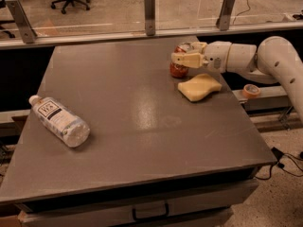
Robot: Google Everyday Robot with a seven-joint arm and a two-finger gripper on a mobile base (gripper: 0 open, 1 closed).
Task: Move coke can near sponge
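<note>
Gripper point(188, 57) seen at upper right of frame, fingers opening round top of coke can point(178, 70). Can upright, bottom on or just above table point(118, 141); which one cannot be told. Sponge point(199, 87) seen just beside can, to lower right. Step judged: can being released. Next: fingers to be opened fully, arm pulled back, can not knocked.

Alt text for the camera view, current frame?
The gripper, reaching in from the right, is releasing the upright red coke can at the grey table's far right, just behind the pale yellow sponge. A clear water bottle lies on its side near the left edge.
</note>
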